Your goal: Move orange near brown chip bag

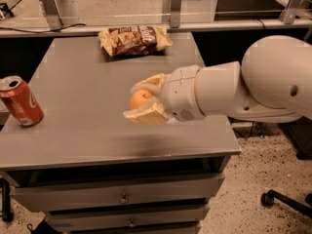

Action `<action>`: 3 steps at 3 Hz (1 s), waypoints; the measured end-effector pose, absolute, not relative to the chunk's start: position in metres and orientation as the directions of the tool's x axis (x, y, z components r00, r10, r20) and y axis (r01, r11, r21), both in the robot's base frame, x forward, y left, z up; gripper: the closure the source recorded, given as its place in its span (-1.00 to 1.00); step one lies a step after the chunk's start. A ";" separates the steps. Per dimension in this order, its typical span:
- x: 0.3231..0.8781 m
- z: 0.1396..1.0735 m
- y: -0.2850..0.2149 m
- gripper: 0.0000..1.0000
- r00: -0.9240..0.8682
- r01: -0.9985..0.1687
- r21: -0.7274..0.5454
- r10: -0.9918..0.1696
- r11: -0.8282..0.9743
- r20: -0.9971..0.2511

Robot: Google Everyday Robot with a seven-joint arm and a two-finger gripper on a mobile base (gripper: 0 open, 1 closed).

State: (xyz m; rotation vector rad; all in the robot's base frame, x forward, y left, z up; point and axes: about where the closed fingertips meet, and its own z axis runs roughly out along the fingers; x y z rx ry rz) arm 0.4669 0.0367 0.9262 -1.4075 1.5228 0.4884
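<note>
Camera view shows the end effector [132, 101] clamped on the orange [141, 99] above the desk [83, 87], seemingly mid-carry; next it must travel toward the brown chip bag [134, 40].

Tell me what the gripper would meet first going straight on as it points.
Probably the red soda can: the gripper, shut on the orange, points across the table toward it. It looks raised, so it might pass above.
</note>
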 end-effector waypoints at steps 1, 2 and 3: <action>0.467 0.926 0.037 1.00 0.137 -0.917 -0.309 -0.529 0.251 -0.838; 0.474 0.929 0.029 1.00 0.135 -0.910 -0.320 -0.542 0.264 -0.829; 0.501 0.934 0.007 1.00 0.129 -0.892 -0.345 -0.566 0.293 -0.815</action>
